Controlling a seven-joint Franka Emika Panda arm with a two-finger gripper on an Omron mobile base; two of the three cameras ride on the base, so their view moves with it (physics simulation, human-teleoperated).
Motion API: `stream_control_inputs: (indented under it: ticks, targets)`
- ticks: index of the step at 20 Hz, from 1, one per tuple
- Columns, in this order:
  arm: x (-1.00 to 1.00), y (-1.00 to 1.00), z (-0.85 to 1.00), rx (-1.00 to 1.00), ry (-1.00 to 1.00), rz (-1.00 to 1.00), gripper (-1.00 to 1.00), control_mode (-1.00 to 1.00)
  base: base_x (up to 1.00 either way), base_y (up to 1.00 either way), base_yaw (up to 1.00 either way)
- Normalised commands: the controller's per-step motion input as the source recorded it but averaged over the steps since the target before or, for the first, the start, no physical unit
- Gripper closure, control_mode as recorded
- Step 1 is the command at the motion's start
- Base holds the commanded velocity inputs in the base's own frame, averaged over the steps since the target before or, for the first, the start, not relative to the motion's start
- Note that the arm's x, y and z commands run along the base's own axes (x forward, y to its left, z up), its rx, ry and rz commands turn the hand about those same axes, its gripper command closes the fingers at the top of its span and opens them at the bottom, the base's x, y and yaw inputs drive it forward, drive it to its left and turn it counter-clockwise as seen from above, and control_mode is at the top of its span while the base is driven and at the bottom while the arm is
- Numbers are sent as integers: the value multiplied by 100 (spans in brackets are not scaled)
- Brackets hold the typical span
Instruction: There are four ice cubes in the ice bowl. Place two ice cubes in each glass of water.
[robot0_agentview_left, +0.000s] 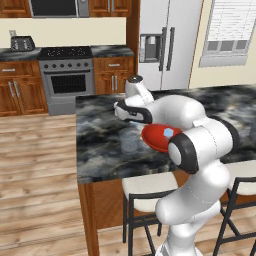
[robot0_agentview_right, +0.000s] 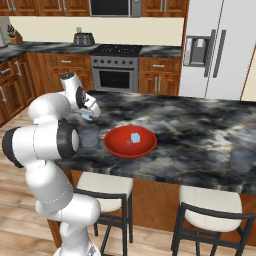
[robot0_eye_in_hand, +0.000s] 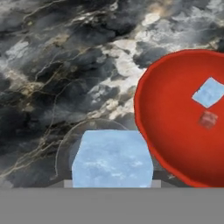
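The gripper (robot0_agentview_right: 88, 117) grips an ice cube (robot0_eye_in_hand: 112, 158) above a glass of water (robot0_agentview_right: 89, 138). The ice bowl (robot0_eye_in_hand: 175, 144) beside it holds one pale cube (robot0_eye_in_hand: 209, 92) and a fainter one (robot0_eye_in_hand: 207, 119).

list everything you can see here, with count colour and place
ice cubes: one pale blue held in the hand over the near glass; one pale blue and one reddish-looking in the bowl
bowl: one, red, island counter
glasses: two, clear grey; one left of the bowl, one far right
counter: one, dark marble
stools: two, white seats, under the counter
stove: one, steel, back wall
fridge: one, white
hand: one, white, above the near glass
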Motion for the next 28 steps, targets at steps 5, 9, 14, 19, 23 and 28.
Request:
stream_control_inputs:
  ticks: [5, 9, 14, 19, 23, 28]
  targets:
    - [0, 3, -5, 7, -6, 0, 100, -100, 0, 0, 0]
    - [0, 0, -9, 13, -2, 0, 100, -100, 0, 0, 0]
    - [1, 0, -9, 13, -1, 0, 100, -100, 0, 0, 0]
    - [0, 0, 0, 7, 0, 0, 100, -100, 0, 0, 0]
    - [0, -1, -2, 2, 1, 0, 100, -100, 0, 0, 0]
    - [0, 0, -1, 0, 6, 0, 100, -100, 0, 0, 0]
